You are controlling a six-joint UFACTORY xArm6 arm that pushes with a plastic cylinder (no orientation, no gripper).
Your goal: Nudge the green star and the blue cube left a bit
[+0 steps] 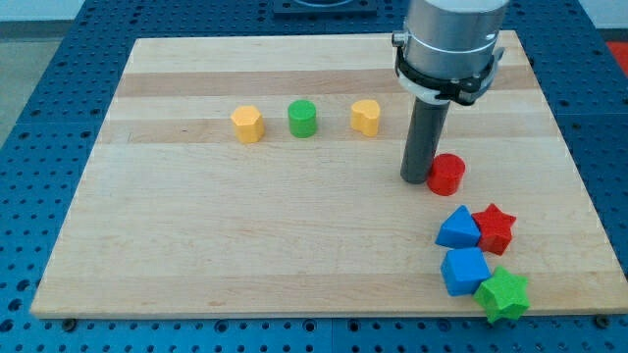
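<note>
The green star (504, 294) lies at the board's lower right corner. The blue cube (463, 270) touches it on its upper left. My tip (415, 178) stands on the board just left of a red cylinder (447, 174), touching or nearly touching it. The tip is well above the blue cube and the green star, toward the view's top.
A blue triangular block (458, 227) and a red star (494, 227) sit just above the blue cube. A yellow block (247, 124), a green cylinder (302, 118) and a yellow heart-like block (366, 116) form a row at upper middle. The wooden board (245, 245) lies on a blue perforated table.
</note>
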